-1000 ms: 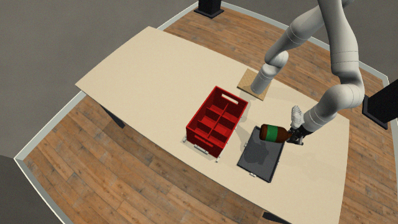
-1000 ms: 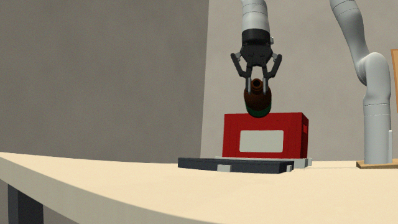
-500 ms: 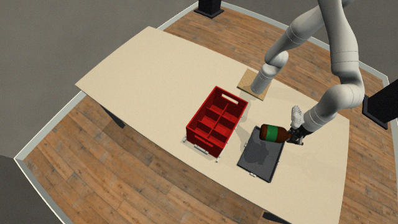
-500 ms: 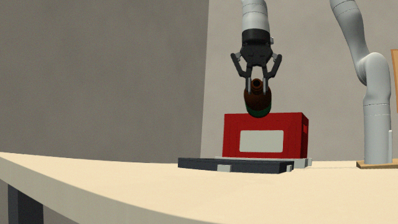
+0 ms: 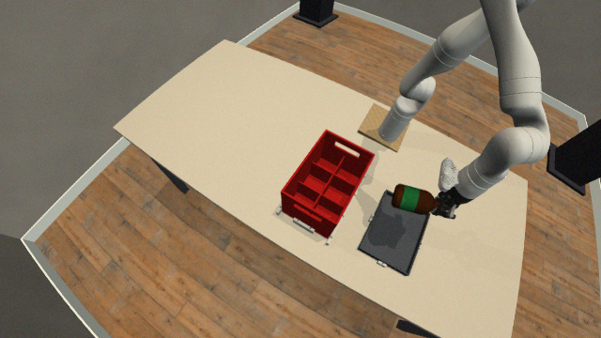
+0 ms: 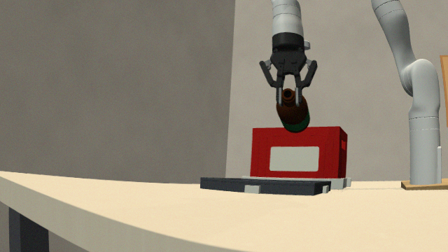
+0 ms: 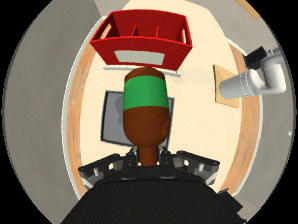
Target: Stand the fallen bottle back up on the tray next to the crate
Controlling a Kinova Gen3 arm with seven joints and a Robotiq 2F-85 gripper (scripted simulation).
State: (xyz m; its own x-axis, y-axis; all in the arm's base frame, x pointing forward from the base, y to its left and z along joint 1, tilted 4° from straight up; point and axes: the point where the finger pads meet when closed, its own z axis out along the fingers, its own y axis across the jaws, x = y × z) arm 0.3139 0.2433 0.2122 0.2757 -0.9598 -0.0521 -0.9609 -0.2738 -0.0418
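Observation:
My gripper point(image 5: 443, 203) point(image 6: 288, 99) is shut on the neck of a brown bottle point(image 5: 414, 199) with a green label. It holds the bottle well above the dark grey tray point(image 5: 393, 231), tilted, with the base hanging lower and pointing toward the red crate point(image 5: 328, 180). In the exterior view the bottle point(image 6: 292, 113) hangs in front of the crate's top edge, high over the tray point(image 6: 264, 185). In the wrist view the bottle point(image 7: 145, 116) reaches away from the fingers, over the tray point(image 7: 115, 117) and toward the crate point(image 7: 143, 36).
The red crate has several empty compartments and stands just left of the tray. My arm's base stands on a wooden plate point(image 5: 383, 127) behind the crate. The table's right edge runs well away from the tray.

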